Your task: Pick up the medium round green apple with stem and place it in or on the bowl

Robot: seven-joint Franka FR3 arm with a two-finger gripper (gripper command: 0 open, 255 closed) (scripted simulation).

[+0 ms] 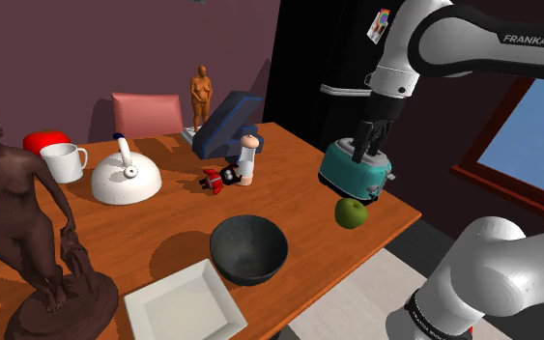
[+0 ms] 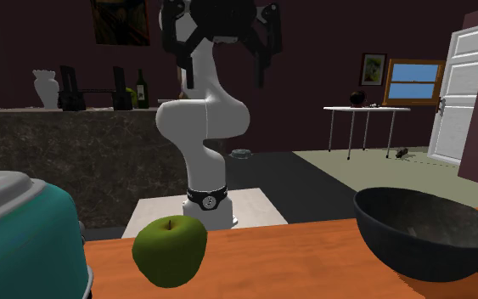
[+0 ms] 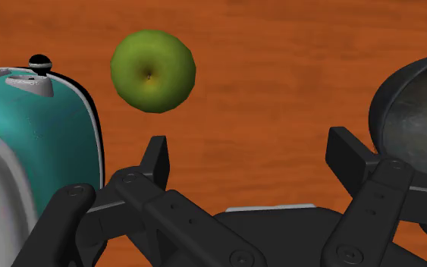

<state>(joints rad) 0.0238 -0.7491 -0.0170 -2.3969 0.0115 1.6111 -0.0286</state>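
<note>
A round green apple [image 1: 350,212] [image 2: 170,249] [image 3: 153,70] with a short stem sits on the wooden table [image 1: 168,224], close to the edge on the shoulder view's right. A teal toaster [image 1: 357,169] [image 3: 33,144] stands right beside it. The dark round bowl [image 1: 248,249] [image 2: 424,234] [image 3: 416,114] rests empty a little way off along the table. My black gripper [image 1: 371,143] [image 3: 249,144] hangs open above the table, between the toaster and the bowl. Its fingers stand wide apart with nothing between them. The apple lies beyond the fingertips, off to the toaster's side.
A white square plate [image 1: 185,304] lies by the bowl. A white kettle [image 1: 125,174], white mug [image 1: 64,161], pale grinder [image 1: 249,159] and small red toy [image 1: 219,179] fill the middle. A tall dark statue [image 1: 28,232] stands at the near corner. Floor drops off past the apple.
</note>
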